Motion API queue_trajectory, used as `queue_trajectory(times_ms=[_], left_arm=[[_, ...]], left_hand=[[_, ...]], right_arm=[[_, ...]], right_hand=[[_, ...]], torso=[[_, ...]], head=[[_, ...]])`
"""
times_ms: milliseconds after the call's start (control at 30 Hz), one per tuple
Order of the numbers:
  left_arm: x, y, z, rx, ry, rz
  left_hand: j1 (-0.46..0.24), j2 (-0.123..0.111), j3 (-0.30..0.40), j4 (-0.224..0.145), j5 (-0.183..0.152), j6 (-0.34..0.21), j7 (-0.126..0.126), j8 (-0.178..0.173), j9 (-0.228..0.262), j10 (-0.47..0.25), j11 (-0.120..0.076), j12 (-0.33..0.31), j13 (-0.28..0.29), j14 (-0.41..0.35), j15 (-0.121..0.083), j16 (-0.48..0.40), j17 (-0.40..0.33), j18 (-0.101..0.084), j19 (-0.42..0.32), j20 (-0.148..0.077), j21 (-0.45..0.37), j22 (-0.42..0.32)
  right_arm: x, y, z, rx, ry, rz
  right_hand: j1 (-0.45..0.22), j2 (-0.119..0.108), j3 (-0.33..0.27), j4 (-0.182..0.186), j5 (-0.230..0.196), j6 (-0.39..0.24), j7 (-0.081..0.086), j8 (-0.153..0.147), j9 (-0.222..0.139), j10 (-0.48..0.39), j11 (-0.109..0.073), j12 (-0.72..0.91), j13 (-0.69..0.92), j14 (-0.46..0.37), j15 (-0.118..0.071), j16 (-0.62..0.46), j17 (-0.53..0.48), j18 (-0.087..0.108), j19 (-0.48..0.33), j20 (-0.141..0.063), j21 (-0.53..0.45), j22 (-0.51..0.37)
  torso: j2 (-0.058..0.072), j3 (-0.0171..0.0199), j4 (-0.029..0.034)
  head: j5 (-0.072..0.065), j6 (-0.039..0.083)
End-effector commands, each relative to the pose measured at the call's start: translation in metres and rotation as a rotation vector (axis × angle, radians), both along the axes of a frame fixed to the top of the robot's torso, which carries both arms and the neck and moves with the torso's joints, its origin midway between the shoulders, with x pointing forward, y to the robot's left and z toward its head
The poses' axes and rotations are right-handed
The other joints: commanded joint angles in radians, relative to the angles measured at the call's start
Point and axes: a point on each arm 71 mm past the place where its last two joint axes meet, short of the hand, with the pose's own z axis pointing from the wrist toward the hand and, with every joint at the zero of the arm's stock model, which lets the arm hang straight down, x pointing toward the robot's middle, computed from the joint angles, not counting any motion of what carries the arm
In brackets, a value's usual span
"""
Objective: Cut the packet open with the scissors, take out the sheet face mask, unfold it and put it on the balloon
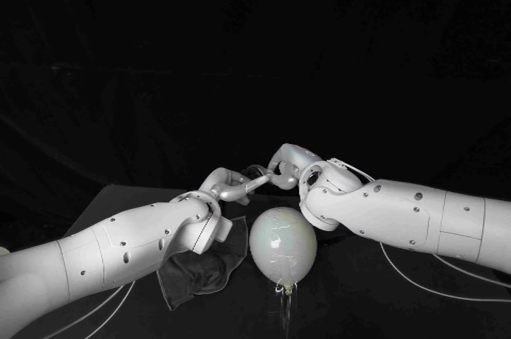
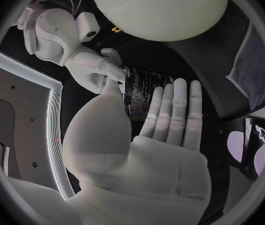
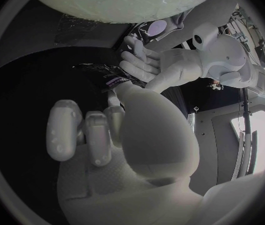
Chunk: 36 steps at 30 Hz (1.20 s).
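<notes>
Packet [image 2: 142,87] sits between both hands, twelve o'clock from the balloon [image 1: 282,247], long axis apparently nine-to-three. Right hand [image 1: 287,168] pinches one end; left hand [image 1: 236,185] lies straight-fingered against it, grip unclear.

Left robot hand [image 1: 236,184] and right robot hand [image 1: 286,165] met at 12 o'clock of the balloon [image 1: 281,243], with the dark packet [image 1: 255,169] between them. Balloon lay on the surface [image 1: 351,309], knot at 6 o'clock. Dark cloth [image 1: 202,276] sat at its 8 o'clock.
</notes>
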Motion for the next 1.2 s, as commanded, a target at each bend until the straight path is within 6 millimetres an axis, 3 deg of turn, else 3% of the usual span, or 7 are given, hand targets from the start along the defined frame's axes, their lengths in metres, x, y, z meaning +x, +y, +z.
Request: queue_trajectory(times_ms=[33,333,400,833,900,933,1200], left_arm=[[0.0013,0.0012,0.0006,-0.030,0.022,0.044],[-0.0002,-0.0040,0.0002,-0.052,0.045,0.030],[0.0002,-0.0035,0.0000,-0.056,0.049,0.035],[0.0023,-0.0029,-0.0011,-0.071,0.076,0.053],[0.0026,-0.0023,-0.0007,-0.074,0.077,0.056],[0.0027,-0.0017,-0.0005,-0.075,0.077,0.058],[0.0029,0.0003,0.0004,-0.078,0.084,0.050]], left_hand=[[-0.016,-0.002,-0.007,0.000,0.003,-0.003,0.004,0.005,0.002,-0.004,-0.001,0.005,0.001,-0.008,-0.001,0.004,-0.001,0.019,-0.006,0.004,0.000,-0.001],[-0.101,-0.043,-0.041,0.001,0.009,-0.011,0.006,0.014,0.005,-0.015,0.001,0.015,0.000,-0.026,0.002,0.007,-0.005,0.018,-0.019,0.009,-0.002,-0.003],[-0.150,0.000,-0.011,0.001,0.006,-0.012,0.006,0.018,0.006,-0.017,0.001,0.018,0.000,-0.027,0.003,0.009,-0.006,0.019,-0.020,0.010,-0.002,-0.003],[-0.097,0.146,0.099,-0.006,0.000,-0.013,0.002,0.041,0.012,-0.018,-0.002,0.045,0.001,-0.028,0.000,0.026,-0.014,0.021,-0.024,0.012,0.009,-0.001],[-0.094,0.151,0.102,-0.007,0.000,-0.012,0.001,0.041,0.012,-0.018,-0.002,0.045,0.001,-0.028,0.000,0.026,-0.014,0.021,-0.024,0.012,0.009,-0.001],[-0.061,0.186,0.122,-0.012,0.000,-0.010,-0.001,0.046,0.013,-0.016,-0.005,0.051,0.001,-0.024,-0.003,0.030,-0.015,0.022,-0.021,0.011,0.013,0.001],[0.126,0.204,0.166,-0.032,-0.001,-0.021,-0.004,0.056,0.012,-0.026,-0.007,0.063,-0.003,-0.028,-0.004,0.038,-0.024,0.021,-0.024,0.009,0.024,0.003]], right_arm=[[-0.0013,0.0025,0.0022,-0.021,-0.038,0.013],[-0.0019,0.0064,-0.0009,-0.031,-0.039,0.023],[-0.0023,0.0072,-0.0016,-0.032,-0.038,0.026],[-0.0068,0.0115,-0.0031,-0.045,-0.046,0.049],[-0.0067,0.0114,-0.0031,-0.046,-0.048,0.049],[-0.0066,0.0111,-0.0031,-0.046,-0.048,0.048],[-0.0027,0.0083,-0.0038,-0.055,-0.046,0.033]], right_hand=[[-0.002,-0.001,0.024,-0.017,0.007,0.018,-0.013,0.027,0.018,0.060,-0.016,-0.004,0.115,0.104,-0.007,0.005,0.263,-0.017,0.001,-0.005,0.003,0.116],[-0.002,-0.001,0.024,-0.017,0.007,0.018,-0.013,0.027,0.018,0.060,-0.016,-0.004,0.115,0.104,-0.007,0.005,0.263,-0.017,0.001,-0.005,0.003,0.116],[-0.002,-0.001,0.024,-0.017,0.007,0.018,-0.013,0.027,0.018,0.060,-0.016,-0.004,0.115,0.104,-0.007,0.005,0.263,-0.017,0.001,-0.005,0.003,0.116],[-0.006,-0.004,0.032,-0.020,0.007,0.018,-0.013,0.028,0.018,0.061,-0.016,-0.005,0.115,0.104,-0.007,0.005,0.263,-0.017,0.001,-0.005,0.004,0.117],[-0.006,-0.004,0.032,-0.020,0.007,0.018,-0.013,0.028,0.018,0.061,-0.016,-0.005,0.115,0.104,-0.007,0.005,0.263,-0.017,0.001,-0.005,0.004,0.117],[-0.006,-0.004,0.032,-0.020,0.007,0.018,-0.013,0.028,0.018,0.061,-0.016,-0.005,0.115,0.104,-0.007,0.005,0.263,-0.017,0.001,-0.005,0.004,0.117],[-0.009,-0.005,0.036,-0.022,0.007,0.018,-0.013,0.028,0.018,0.061,-0.016,-0.004,0.116,0.104,-0.007,0.005,0.263,-0.017,0.001,-0.005,0.003,0.117]], torso=[[0.001,0.0002,0.0000],[0.000,0.0002,-0.0009],[-0.001,0.0004,-0.0010],[0.000,-0.0001,-0.0010],[0.000,0.0001,-0.0007],[0.000,-0.0003,-0.0004],[0.000,-0.0005,0.0005]], head=[[0.000,0.000],[0.000,-0.002],[0.000,-0.002],[0.001,-0.006],[0.001,-0.006],[0.002,-0.007],[0.002,-0.007]])
